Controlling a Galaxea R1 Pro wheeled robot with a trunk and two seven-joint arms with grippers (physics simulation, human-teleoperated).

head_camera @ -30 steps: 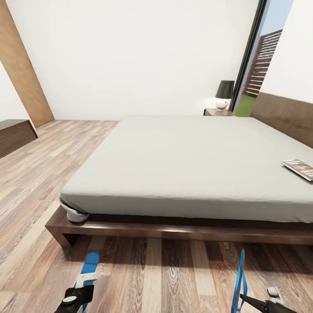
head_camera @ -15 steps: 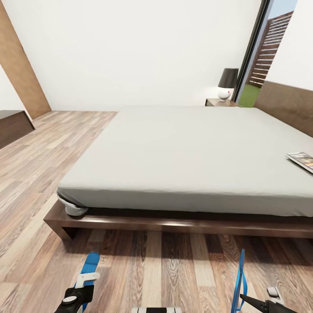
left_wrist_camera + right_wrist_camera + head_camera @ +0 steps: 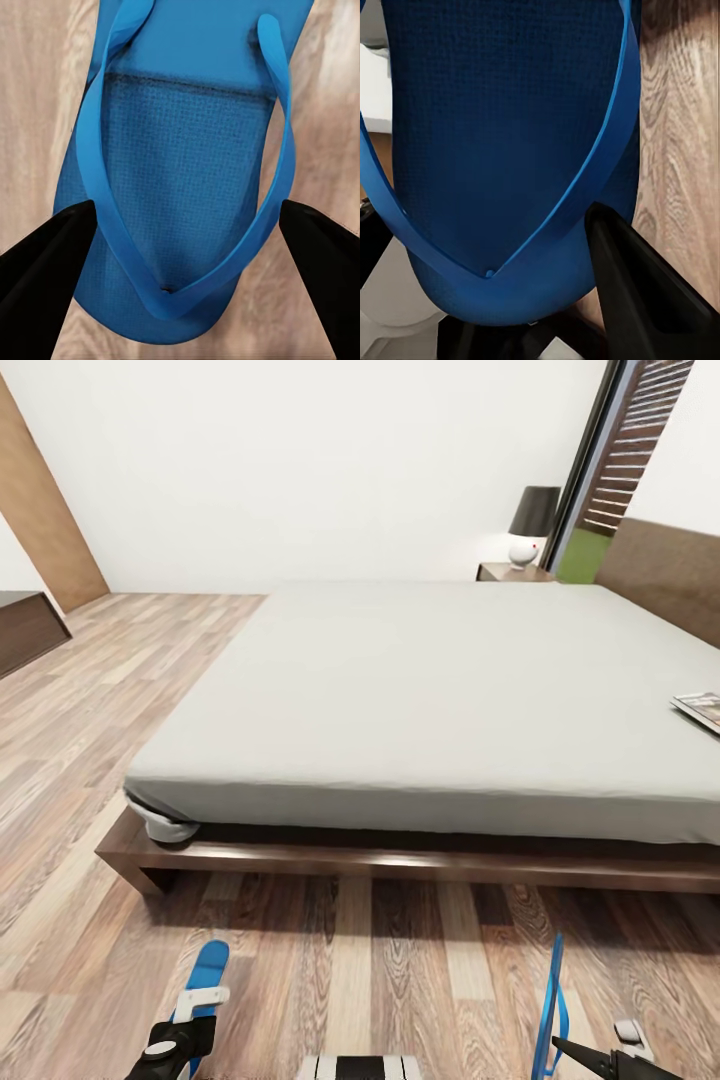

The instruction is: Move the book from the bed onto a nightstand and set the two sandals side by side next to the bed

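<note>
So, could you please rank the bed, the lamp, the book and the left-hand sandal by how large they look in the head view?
1. bed
2. lamp
3. sandal in the left gripper, though nearness inflates it
4. book, cut off by the frame edge, so unsure

The large low bed (image 3: 450, 690) has a plain off-white mattress on a glossy dark brown wooden frame, with a brown woodgrain headboard. The wood-plank floor (image 3: 90, 760) mixes pale beige, tan and darker brown boards with visible grain. The thin bright blue flip-flop sandal (image 3: 180, 165) in the left wrist view shows a fine woven texture and a lighter blue strap; the second bright blue flip-flop sandal (image 3: 502, 150) looks deeper blue. The thin grey-white paperback book (image 3: 703, 710) carries a dark picture. The small bedside lamp (image 3: 530, 525) has a black shade on a white base. The walls are white.
</note>
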